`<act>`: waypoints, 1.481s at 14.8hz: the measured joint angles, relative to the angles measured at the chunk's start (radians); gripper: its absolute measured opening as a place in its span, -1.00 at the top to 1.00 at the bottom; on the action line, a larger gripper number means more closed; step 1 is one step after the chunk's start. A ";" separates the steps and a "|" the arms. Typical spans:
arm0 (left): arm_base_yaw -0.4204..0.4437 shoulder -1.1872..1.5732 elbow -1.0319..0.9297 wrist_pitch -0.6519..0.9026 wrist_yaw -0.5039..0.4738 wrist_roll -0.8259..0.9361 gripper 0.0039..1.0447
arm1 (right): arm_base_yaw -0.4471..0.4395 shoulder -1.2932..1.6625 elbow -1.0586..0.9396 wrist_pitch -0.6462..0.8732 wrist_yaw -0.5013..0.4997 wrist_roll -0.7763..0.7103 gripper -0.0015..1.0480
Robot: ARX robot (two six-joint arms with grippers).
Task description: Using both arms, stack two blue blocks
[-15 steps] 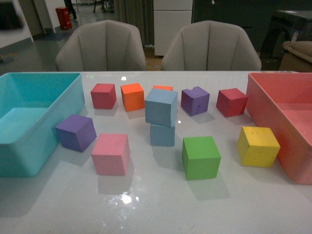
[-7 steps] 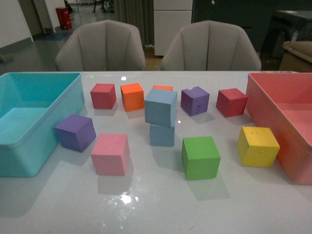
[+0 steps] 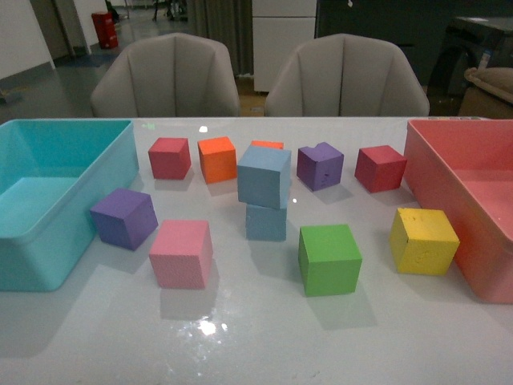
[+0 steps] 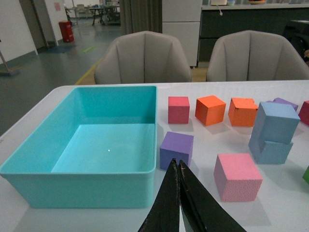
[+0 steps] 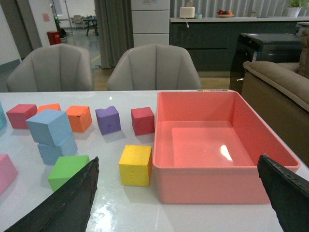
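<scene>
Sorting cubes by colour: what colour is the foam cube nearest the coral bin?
Yellow foam cube, clearest in the front view.

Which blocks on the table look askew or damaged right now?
The upper blue block sits twisted and off-centre on the lower blue block, overhanging it. The purple block in the back row has a notched top edge.

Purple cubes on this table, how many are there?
2. One purple cube sits beside the turquoise bin, behind the pink cube. The other purple cube is in the back row, between an orange cube and a red one. None seems hidden.
</scene>
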 joint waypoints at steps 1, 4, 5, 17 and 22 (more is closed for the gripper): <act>0.002 -0.040 0.000 -0.028 0.002 0.000 0.97 | 0.000 0.000 0.000 0.000 0.000 0.000 -0.87; 0.002 -0.163 0.000 -0.139 0.002 0.000 0.97 | 0.000 0.000 0.000 0.000 0.000 0.000 -0.87; 0.002 -0.195 0.000 -0.172 0.002 0.000 0.97 | 0.000 0.000 0.000 0.000 0.000 0.000 -0.87; 0.002 -0.566 0.006 -0.542 -0.001 0.000 0.97 | 0.000 0.000 0.000 0.002 -0.001 0.000 -0.87; 0.002 -0.567 0.000 -0.550 0.002 0.000 0.69 | 0.000 0.000 0.000 0.000 0.000 0.000 -0.87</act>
